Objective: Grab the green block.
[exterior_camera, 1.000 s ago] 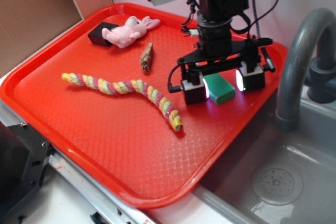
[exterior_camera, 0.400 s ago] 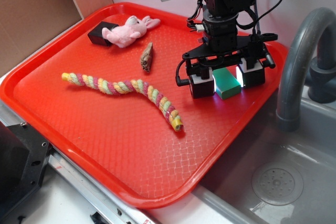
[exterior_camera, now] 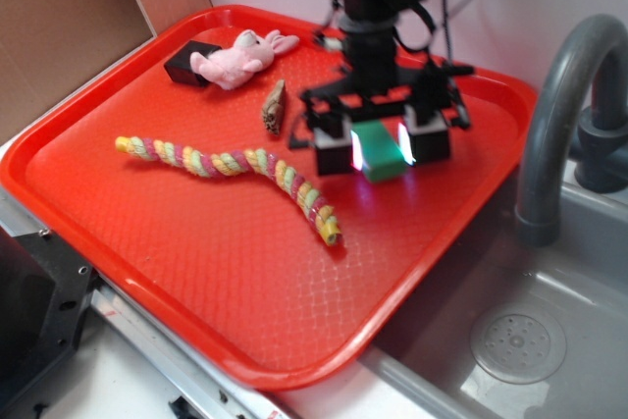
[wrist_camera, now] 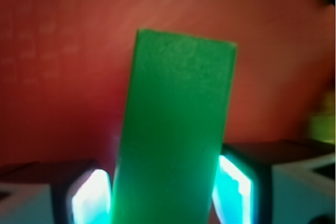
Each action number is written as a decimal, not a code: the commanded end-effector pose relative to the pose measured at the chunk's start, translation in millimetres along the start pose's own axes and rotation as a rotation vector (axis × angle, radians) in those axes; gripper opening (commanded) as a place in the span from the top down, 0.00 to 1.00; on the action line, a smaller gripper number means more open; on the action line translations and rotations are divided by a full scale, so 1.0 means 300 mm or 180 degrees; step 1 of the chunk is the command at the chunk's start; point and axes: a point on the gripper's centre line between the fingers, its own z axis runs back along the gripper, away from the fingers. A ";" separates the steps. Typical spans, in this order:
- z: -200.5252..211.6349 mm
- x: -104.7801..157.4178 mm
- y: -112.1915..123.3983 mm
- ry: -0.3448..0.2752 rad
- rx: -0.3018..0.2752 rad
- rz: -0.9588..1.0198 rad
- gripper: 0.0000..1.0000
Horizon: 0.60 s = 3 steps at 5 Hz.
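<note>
Since the earlier frame arm and claw (exterior_camera: pixel 383 149) have shifted left and toward the tray's middle, and the green block (exterior_camera: pixel 381 151) went with them; it no longer sits near the right rim. Claw is clamped on the green block, lit pads against both of its sides. Exterior view blurs the arm, so whether the block is clear of the red tray (exterior_camera: pixel 196 272) cannot be told. Wrist view: green block (wrist_camera: pixel 176 129) fills the centre, its lower end cut off by the frame edge, glowing fingertips (wrist_camera: pixel 90 195) only partly in view at the bottom, everything soft-focused.

Black block (exterior_camera: pixel 183 62) at the tray's far left is half hidden behind the pink plush bunny (exterior_camera: pixel 240 56). Small brown object (exterior_camera: pixel 274 107) beside it, too small to identify. Braided rope toy (exterior_camera: pixel 235 172) lies across the tray middle. Grey faucet (exterior_camera: pixel 559 115) is cut off at the right edge. No readable writing or labels anywhere.
</note>
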 end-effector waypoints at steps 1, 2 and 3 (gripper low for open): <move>0.386 0.001 0.226 -0.0250 -0.0576 -0.0964 1.00; 0.462 -0.008 0.289 -0.0138 -0.0915 -0.1754 1.00; 0.489 -0.023 0.342 -0.0166 -0.0955 -0.2166 1.00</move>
